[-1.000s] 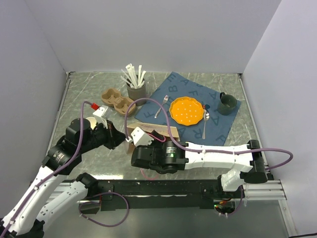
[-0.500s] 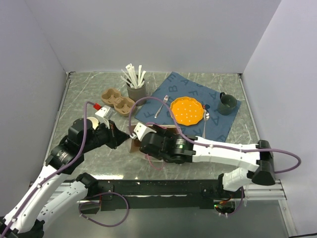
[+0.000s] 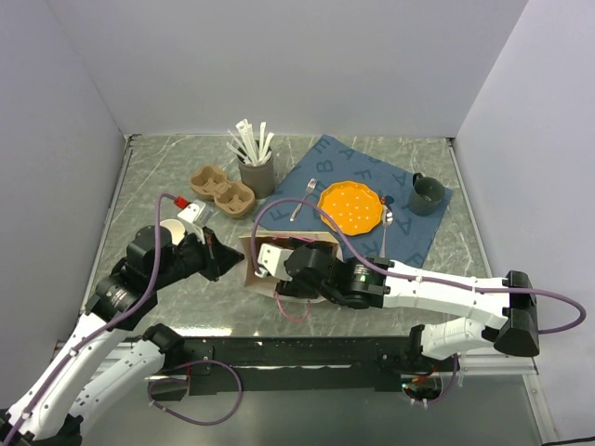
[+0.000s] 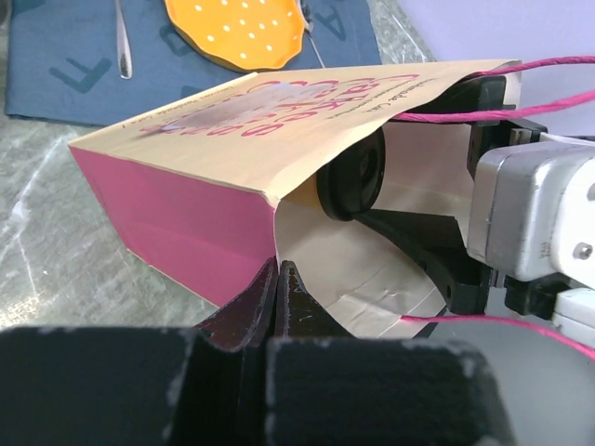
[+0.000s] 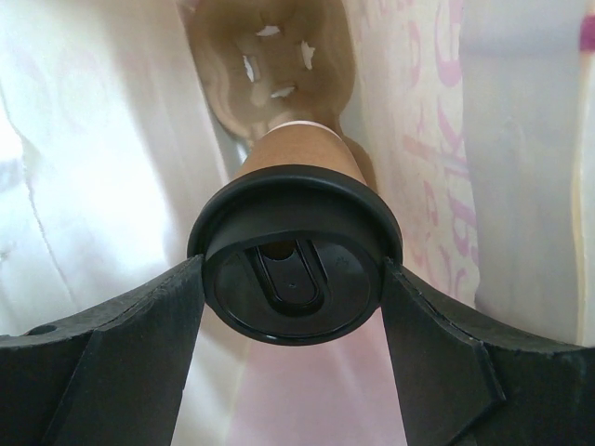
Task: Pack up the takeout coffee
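The takeout coffee (image 5: 296, 149), a kraft cup with a black sip lid (image 5: 293, 297), is inside the paper bag (image 4: 186, 223), which stands upright. My right gripper (image 5: 293, 271) is shut on the lid, one finger on each side. The lid also shows through the bag's mouth in the left wrist view (image 4: 353, 177). My left gripper (image 4: 279, 279) is shut on the edge of the bag's mouth. In the top view the bag (image 3: 253, 275) hides the right gripper's fingers, and the left gripper (image 3: 223, 263) is at its left.
A brown pulp cup carrier (image 5: 270, 56) sits at the bag's bottom. Another carrier (image 3: 221, 189), a holder of white sticks (image 3: 256, 167), a lidless paper cup (image 3: 172, 230), a blue cloth (image 3: 418, 237), an orange plate (image 3: 351, 206) and a green mug (image 3: 426, 193) stand on the table.
My right arm has shifted and turned its gripper with the cup in the bag's mouth. My left gripper has kept its hold on the bag's edge.
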